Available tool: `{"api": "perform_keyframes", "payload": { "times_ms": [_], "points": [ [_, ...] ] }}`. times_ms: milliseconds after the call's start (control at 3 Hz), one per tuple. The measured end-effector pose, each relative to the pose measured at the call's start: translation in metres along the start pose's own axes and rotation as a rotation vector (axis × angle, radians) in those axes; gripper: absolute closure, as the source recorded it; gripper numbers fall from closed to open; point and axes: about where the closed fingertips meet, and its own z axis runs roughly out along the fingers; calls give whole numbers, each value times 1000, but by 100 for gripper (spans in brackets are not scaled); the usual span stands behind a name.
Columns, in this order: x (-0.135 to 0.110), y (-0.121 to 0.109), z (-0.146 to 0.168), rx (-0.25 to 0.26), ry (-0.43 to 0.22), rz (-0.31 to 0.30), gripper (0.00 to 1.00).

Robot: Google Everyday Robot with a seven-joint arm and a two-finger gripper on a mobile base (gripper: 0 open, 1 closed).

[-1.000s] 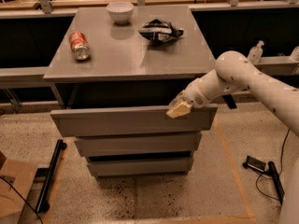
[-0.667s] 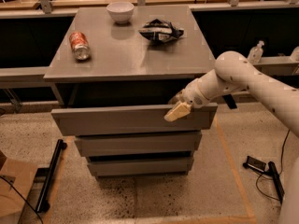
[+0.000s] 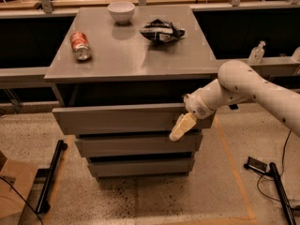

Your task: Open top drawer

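Camera view: gripper (image 3: pixel 180 128), grasp state indeterminable, frame centre-right, over right end of top drawer (image 3: pixel 112 119); panel extends leftward.

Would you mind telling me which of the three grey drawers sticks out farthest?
The top drawer: its front stands out past the middle drawer and bottom drawer. The tool is at its front, near the right end.

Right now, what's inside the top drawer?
Only darkness shows inside the pulled-out top drawer; the tabletop overhangs and hides its contents. The pincer is at the drawer front's right end.
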Motion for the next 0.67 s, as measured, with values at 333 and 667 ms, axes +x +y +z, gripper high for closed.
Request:
{"api": "perform_keyframes", "payload": {
  "times_ms": [333, 667],
  "points": [
    [-4, 1, -5, 0, 0, 0, 0],
    [-5, 1, -6, 0, 0, 0, 0]
  ]
}}
